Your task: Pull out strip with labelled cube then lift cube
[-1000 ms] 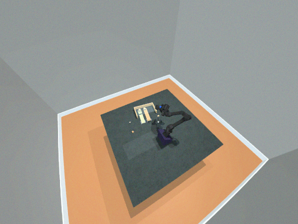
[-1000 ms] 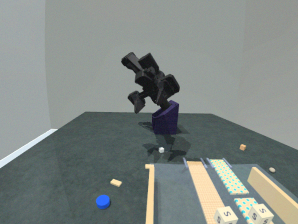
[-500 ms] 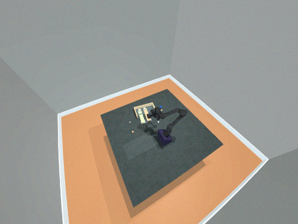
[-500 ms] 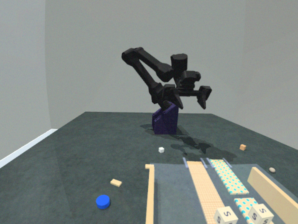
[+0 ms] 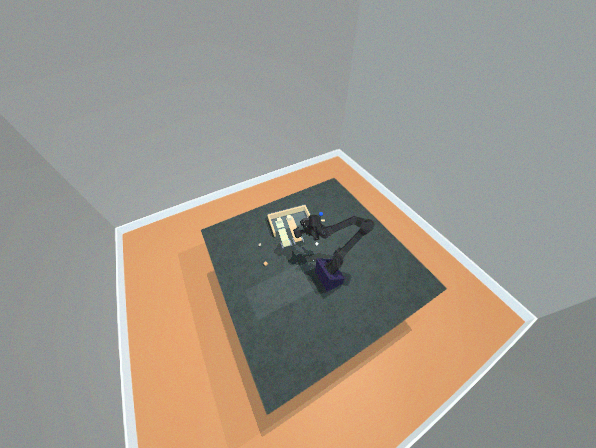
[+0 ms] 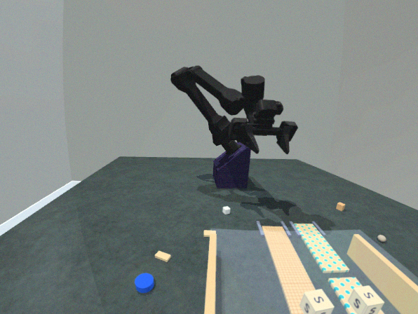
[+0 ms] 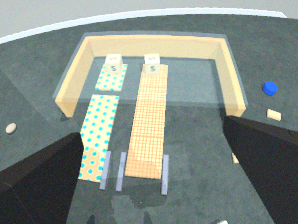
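Observation:
An orange grid-patterned strip (image 7: 147, 115) (image 6: 285, 259) runs unbroken from the wooden enclosure out between short lilac rails (image 7: 165, 175) (image 6: 286, 228). A cube marked S (image 7: 152, 64) (image 6: 317, 303) stands on its far end. Beside it, a cream strip with turquoise dots is in two parts with a gap: a long near piece (image 7: 100, 127) (image 6: 320, 247) and a short far piece (image 7: 111, 80) (image 6: 341, 287). Another S-marked cube (image 7: 114, 64) (image 6: 366, 301) stands on the far piece. My gripper (image 6: 273, 153) (image 7: 153, 132) is open and empty, high above the strips' near ends.
Wooden walls (image 7: 229, 75) (image 6: 211, 270) enclose the cubes on three sides, with a bluish see-through panel there. A blue disc (image 7: 270, 88) (image 6: 144, 282) and a tan block (image 7: 273, 115) (image 6: 163, 256) lie outside one side wall; a pale stone (image 7: 11, 128) (image 6: 381, 238) lies outside the other.

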### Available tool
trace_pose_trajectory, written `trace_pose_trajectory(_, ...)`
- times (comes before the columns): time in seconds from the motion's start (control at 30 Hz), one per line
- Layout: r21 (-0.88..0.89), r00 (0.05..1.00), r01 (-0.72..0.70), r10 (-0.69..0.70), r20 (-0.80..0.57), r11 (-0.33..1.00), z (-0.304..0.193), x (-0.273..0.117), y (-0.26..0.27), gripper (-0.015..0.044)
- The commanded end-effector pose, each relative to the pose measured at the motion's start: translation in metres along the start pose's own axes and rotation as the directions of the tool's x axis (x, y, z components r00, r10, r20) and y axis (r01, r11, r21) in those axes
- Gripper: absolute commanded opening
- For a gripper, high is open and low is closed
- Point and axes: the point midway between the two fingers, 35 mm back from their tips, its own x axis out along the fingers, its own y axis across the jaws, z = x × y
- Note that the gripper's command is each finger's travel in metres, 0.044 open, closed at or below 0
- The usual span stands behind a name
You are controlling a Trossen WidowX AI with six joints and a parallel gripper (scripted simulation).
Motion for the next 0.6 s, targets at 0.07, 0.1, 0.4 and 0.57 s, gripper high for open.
trace_pose_trajectory(0.07,0.022,0.992,-0.01,0.013,-0.129,1.0,0.002,0.025,0.007,0.0269)
trace_pose_trajectory(0.1,0.03,0.986,-0.011,0.016,-0.168,0.999,0.002,0.032,0.009,0.0243)
trace_pose_trajectory(0.4,0.102,0.859,0.034,0.023,-0.512,0.994,-0.012,0.086,0.016,0.0006)
trace_pose_trajectory(0.57,0.124,0.731,0.1,0.011,-0.682,0.987,-0.027,0.108,0.012,0.0)
